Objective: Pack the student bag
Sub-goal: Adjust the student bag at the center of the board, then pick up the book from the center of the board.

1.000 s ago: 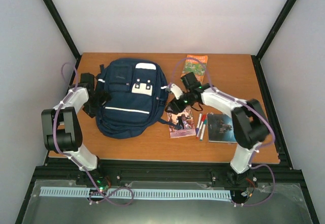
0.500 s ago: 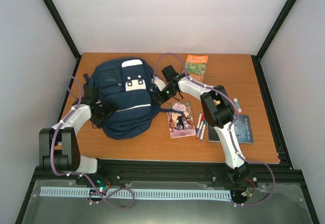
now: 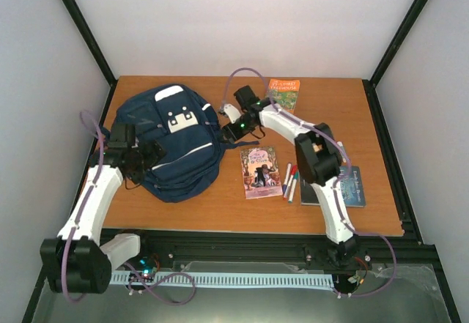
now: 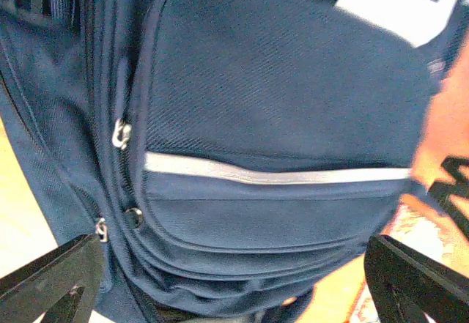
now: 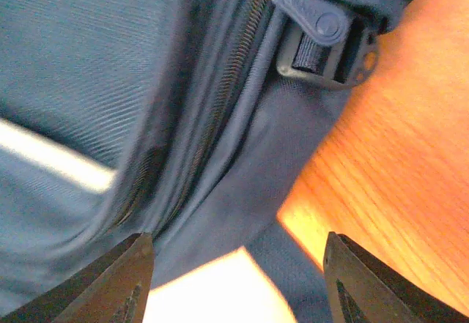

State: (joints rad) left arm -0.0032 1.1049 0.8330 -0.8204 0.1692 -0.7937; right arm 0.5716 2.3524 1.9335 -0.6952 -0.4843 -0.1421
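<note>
**A:** What lies on the table (image 3: pixel 330 110)?
**B:** The student bag (image 3: pixel 176 147), front side up, on the left half.
**A:** And the grippers?
**B:** The left gripper (image 4: pixel 234 272) has its fingers wide apart over the front pocket (image 4: pixel 278 118). The right gripper (image 5: pixel 234 264) is apart too, near the zipper pull (image 5: pixel 308 12) at the bag's right edge.

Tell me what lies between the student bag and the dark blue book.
In the top view, an illustrated book and some markers lie there.
</note>
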